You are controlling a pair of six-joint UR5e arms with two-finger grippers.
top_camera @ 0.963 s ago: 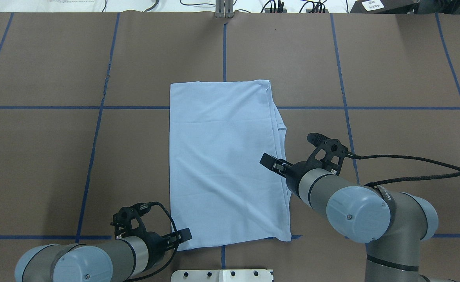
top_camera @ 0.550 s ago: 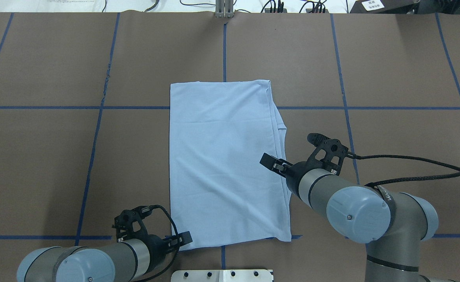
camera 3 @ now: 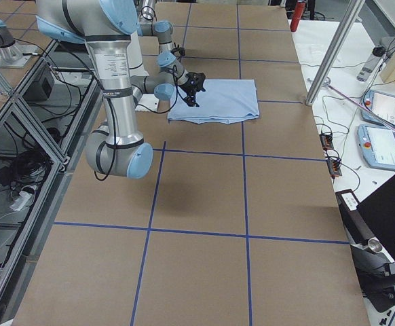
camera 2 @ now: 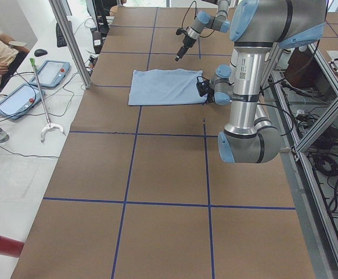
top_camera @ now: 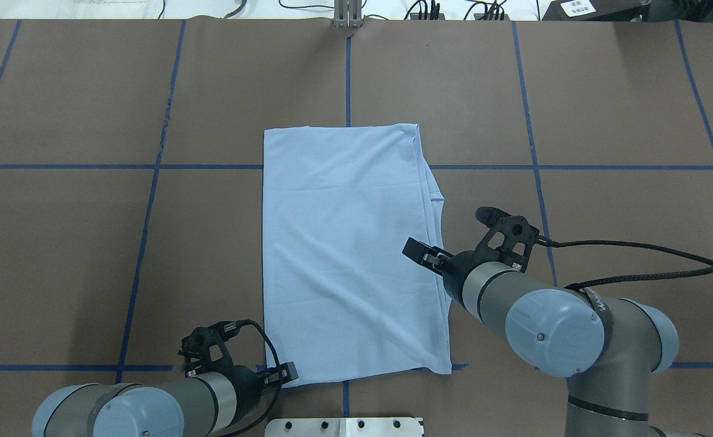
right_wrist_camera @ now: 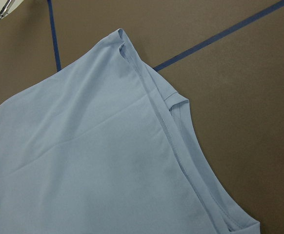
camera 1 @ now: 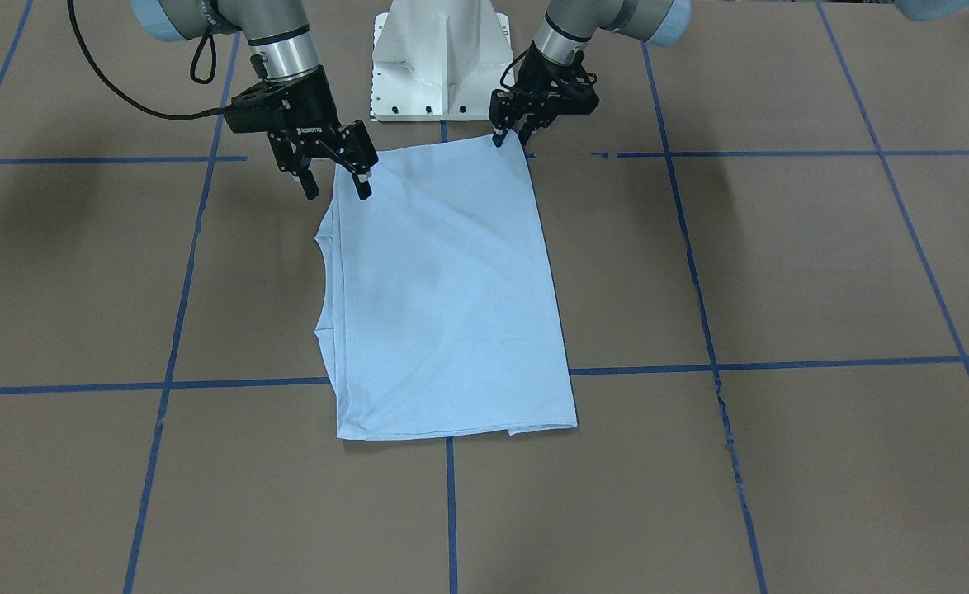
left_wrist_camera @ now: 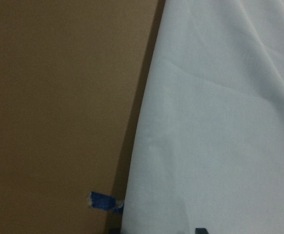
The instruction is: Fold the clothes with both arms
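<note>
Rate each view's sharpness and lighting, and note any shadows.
Left wrist view: dim and soft, a dark shadow beside the shirt. Right wrist view: sharp, seams crisp. Front-facing view: faint arm shadows on the table. Overhead view: sharp, a washed-out strip along the top.

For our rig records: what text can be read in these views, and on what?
"ROBOTIQ": on the right gripper, on its body, front view.
Lettering on the strap of the right arm: partly hidden, unreadable.
Sticker on the left arm: too small.
White label on the black box: too small.
Shirt: no text shows.
</note>
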